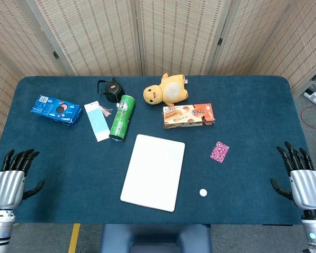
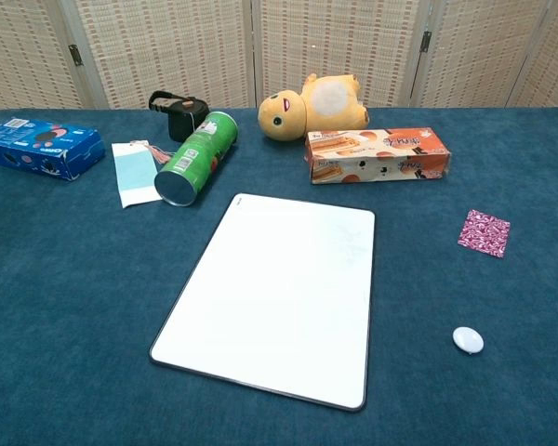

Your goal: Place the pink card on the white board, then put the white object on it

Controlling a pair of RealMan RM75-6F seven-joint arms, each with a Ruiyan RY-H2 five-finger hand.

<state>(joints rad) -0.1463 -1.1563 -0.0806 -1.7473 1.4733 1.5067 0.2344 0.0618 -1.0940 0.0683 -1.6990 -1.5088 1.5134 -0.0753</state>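
- The table point(image 1: 68, 163) carries everything; nothing of the task appears done yet, so the first step, moving the card, looks to be the one in hand.
- The board point(image 1: 153, 171) lies flat near the front middle, its face bare, ready to take both things.
- The right hand point(image 1: 300, 174) rests at the right front edge, fingers apart and holding nothing. It is the nearer hand to the card, so the next move likely calls for it to reach in toward the card.
- The left hand point(image 1: 13, 174) sits at the left front edge, likewise spread and empty, well apart from the task's things.
- The pink card point(image 1: 219, 152) lies flat on the cloth to the right of the board, near it but apart; being thin, it probably needs a fingertip pinch at an edge.
- The white object point(image 1: 203, 193), small and round, sits just off the board's front right corner.
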